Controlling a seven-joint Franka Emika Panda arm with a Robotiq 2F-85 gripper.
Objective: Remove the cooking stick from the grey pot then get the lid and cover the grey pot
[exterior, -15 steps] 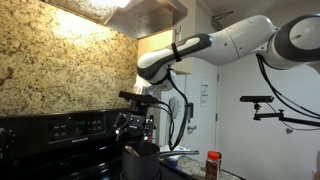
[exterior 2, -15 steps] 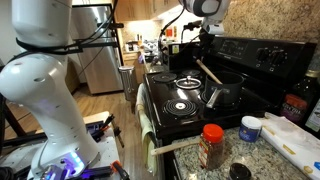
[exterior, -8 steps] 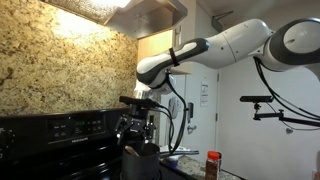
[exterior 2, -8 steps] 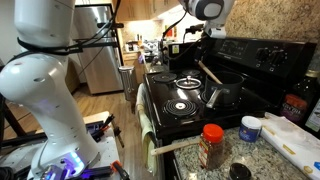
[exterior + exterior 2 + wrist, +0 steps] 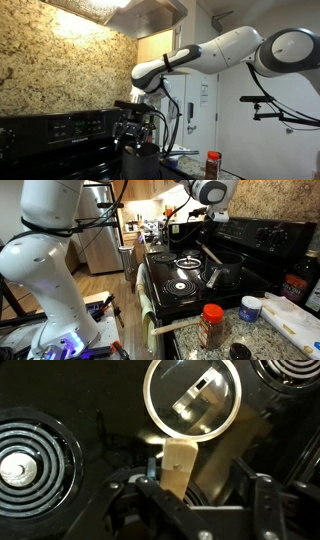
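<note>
I see my gripper [image 5: 205, 482] wide open around the tip of the stick [image 5: 180, 468] above the pot [image 5: 228, 275], with the lid [image 5: 193, 398] nearby.

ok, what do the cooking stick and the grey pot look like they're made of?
The cooking stick looks like bare wood: pale tan and matte, with no glints, though the grain is too small to see. The grey pot looks like metal: a dark grey, smooth, straight wall with a dull sheen and a brighter rim. Whether it is coated cannot be told.
</note>
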